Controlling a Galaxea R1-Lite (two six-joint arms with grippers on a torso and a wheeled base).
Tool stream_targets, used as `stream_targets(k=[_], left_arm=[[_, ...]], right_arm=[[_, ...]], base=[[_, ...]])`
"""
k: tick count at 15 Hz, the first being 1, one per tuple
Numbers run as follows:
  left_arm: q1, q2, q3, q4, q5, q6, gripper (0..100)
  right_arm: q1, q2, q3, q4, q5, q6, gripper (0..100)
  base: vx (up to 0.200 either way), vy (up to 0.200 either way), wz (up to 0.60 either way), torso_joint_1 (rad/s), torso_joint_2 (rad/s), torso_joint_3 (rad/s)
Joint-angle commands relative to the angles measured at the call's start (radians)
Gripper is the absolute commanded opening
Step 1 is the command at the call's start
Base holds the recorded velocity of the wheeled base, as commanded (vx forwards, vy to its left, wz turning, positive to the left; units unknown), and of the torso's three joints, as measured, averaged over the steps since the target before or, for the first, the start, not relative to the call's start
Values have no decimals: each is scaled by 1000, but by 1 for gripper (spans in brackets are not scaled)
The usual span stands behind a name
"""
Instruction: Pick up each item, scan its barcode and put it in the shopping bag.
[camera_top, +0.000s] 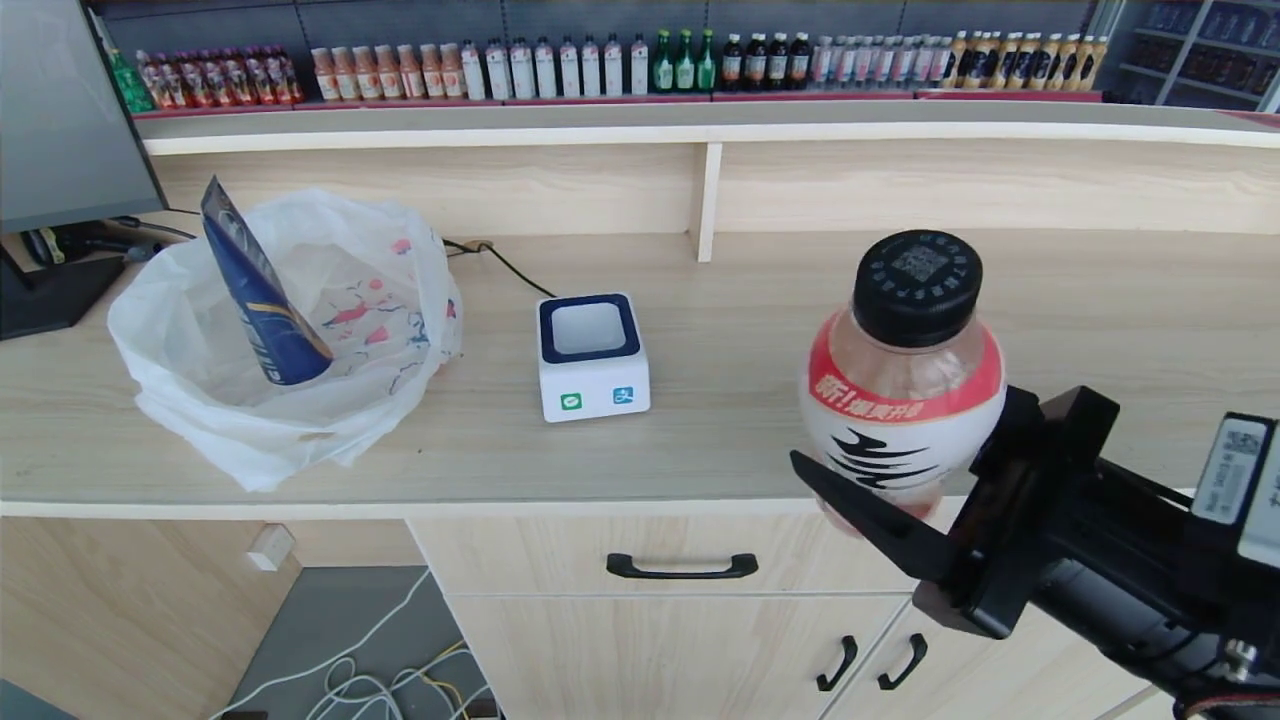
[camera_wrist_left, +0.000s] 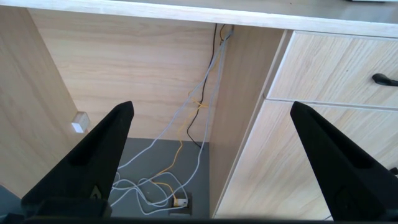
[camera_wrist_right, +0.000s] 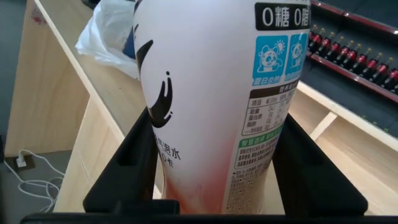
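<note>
right jaws pinch the white-and-red plastic drink bottle (camera_top: 905, 390) upright above the pale wood surface (camera_top: 750, 440), probably so its label can swing to the white box scanner (camera_top: 592, 355) at 10 o'clock. white plastic shopping bag (camera_top: 200, 400) gapes at the scanner's 9 o'clock. left jaws spread, down low.

Light wood counter (camera_top: 760, 420), raised back ledge, upright divider (camera_top: 707, 200) under ledge. Dark monitor (camera_top: 60, 110) at far left on black base (camera_top: 50, 290). Row of drink bottles (camera_top: 600, 65) on shelf behind. Below counter: drawer with black handle (camera_top: 682, 567), two door handles (camera_top: 840, 663) side by side. Open bay at left, loose cables (camera_wrist_left: 155, 180) on grey floor, small white box (camera_wrist_left: 79, 122) on side panel.
</note>
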Motion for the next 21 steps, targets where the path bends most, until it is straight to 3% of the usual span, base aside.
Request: stream_targets(k=[1,3,5,13,18,21], left_arm=[[0,0,0,0,0,0,100],[0,0,0,0,0,0,100],[0,0,0,0,0,0,100],[0,0,0,0,0,0,100],[0,0,0,0,0,0,100],[0,0,0,0,0,0,100]], right_arm=[[25,26,-8,-2,0,-58,0],[39,22,-10,-2,1,-116,0],[107,14,-4,-2,1,-276,0],[119,68,-19,-2,66,-553,0],[225,57,-5,-2,75,-817,0],[248,48,-33,-2,144,-942,0]], base=[[0,0,0,0,0,0],[0,0,0,0,0,0],[0,0,0,0,0,0],[0,0,0,0,0,0],[0,0,0,0,0,0],[0,0,0,0,0,0]])
